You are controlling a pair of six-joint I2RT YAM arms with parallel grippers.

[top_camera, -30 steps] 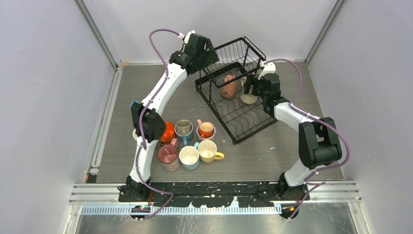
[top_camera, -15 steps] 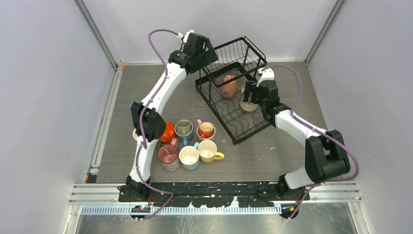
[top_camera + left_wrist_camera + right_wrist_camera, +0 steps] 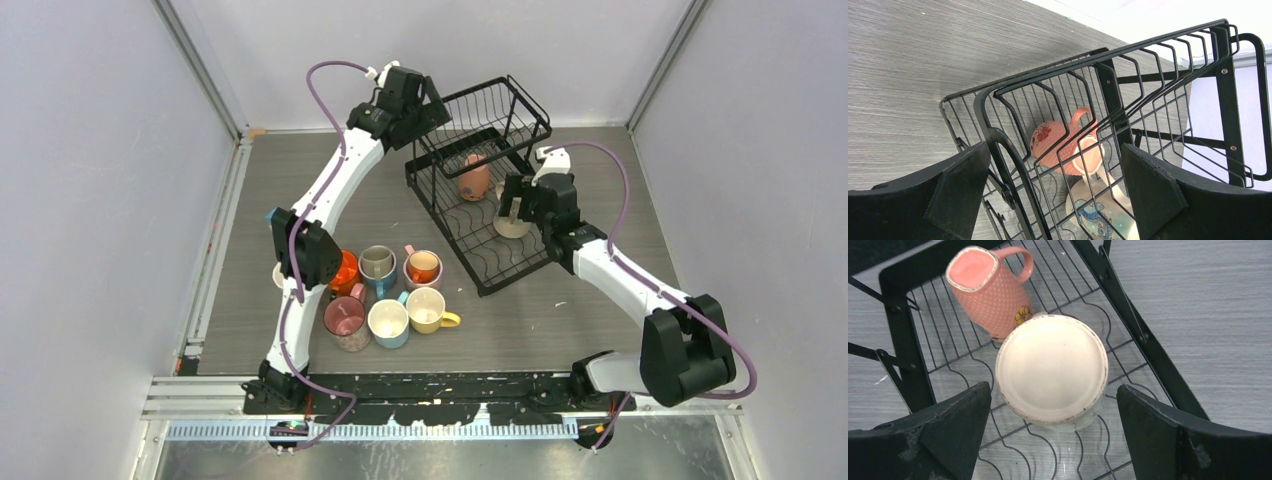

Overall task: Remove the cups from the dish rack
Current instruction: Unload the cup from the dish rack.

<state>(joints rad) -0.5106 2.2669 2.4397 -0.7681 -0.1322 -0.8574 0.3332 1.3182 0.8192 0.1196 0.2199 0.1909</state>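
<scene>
The black wire dish rack (image 3: 500,255) stands at the back middle. A salmon dotted cup (image 3: 473,178) stands upside down on the lower tray. A beige cup (image 3: 512,226) stands upside down beside it. My right gripper (image 3: 520,205) is open just above the beige cup (image 3: 1052,367), with one finger on each side and neither touching; the salmon cup (image 3: 988,290) lies behind. My left gripper (image 3: 425,108) is open at the upper basket's left corner, its fingers (image 3: 953,195) astride the rack's wires (image 3: 1013,165). Both cups (image 3: 1058,142) show through them.
Several cups stand grouped on the table at the front left: orange (image 3: 345,270), grey (image 3: 377,262), pink (image 3: 423,267), dark pink (image 3: 345,317), light blue (image 3: 388,322), yellow (image 3: 428,308). Walls close in on three sides.
My right gripper has moved toward the near side over the lower tray, and the beige cup shows nearer too. The rack's top has shifted slightly right. The left arm has barely moved.
</scene>
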